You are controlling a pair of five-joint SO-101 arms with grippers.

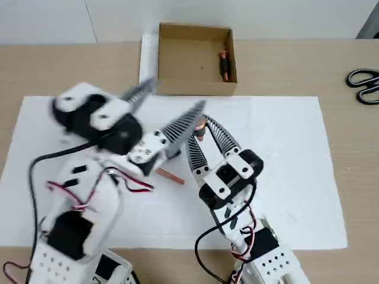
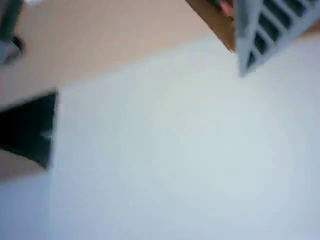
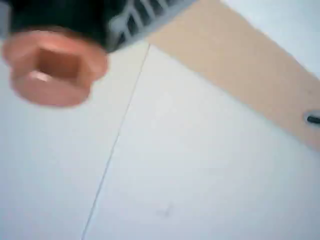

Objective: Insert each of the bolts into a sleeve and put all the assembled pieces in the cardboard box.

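A copper piece [image 1: 200, 128] is held pinched in the right gripper [image 1: 201, 122] above the paper [image 1: 284, 154], short of the box [image 1: 177, 59]. The left gripper [image 1: 179, 93] is spread wide close beside it, so the piece could be knocked loose. The bolt [image 1: 169, 176] lying below could be swept off too.

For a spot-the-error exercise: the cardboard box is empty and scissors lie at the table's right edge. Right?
No. The high view shows one piece lying inside the cardboard box; the scissors do lie at the table's right edge.
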